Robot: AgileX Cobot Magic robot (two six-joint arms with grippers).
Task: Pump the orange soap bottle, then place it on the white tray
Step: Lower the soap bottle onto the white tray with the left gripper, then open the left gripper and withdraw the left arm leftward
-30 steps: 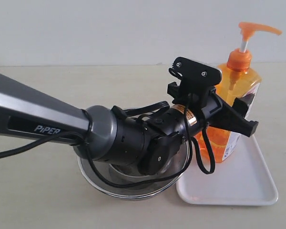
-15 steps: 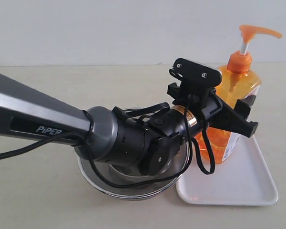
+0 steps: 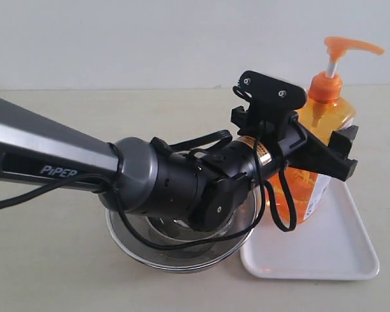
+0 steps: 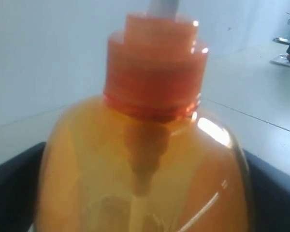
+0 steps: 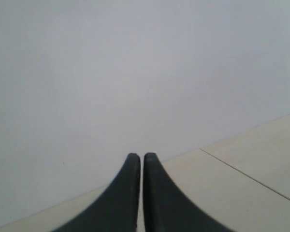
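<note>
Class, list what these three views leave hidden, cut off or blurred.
- Exterior view: left arm covers most of the steel bowl and the label on the orange soap bottle.
- Exterior view: whether the left gripper presses the bottle; its own body blocks that.
- Left wrist view: bottle blurred by closeness; pump nozzle cut off by the frame edge.
- Right wrist view: only the right gripper, wall and table; the scene lies outside.

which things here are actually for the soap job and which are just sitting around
For the job:
orange soap bottle, standing on the tray
white tray
left gripper, open around the bottle

Just sitting there:
steel strainer bowl, beside the tray, under the left arm
right gripper, shut on nothing
</note>
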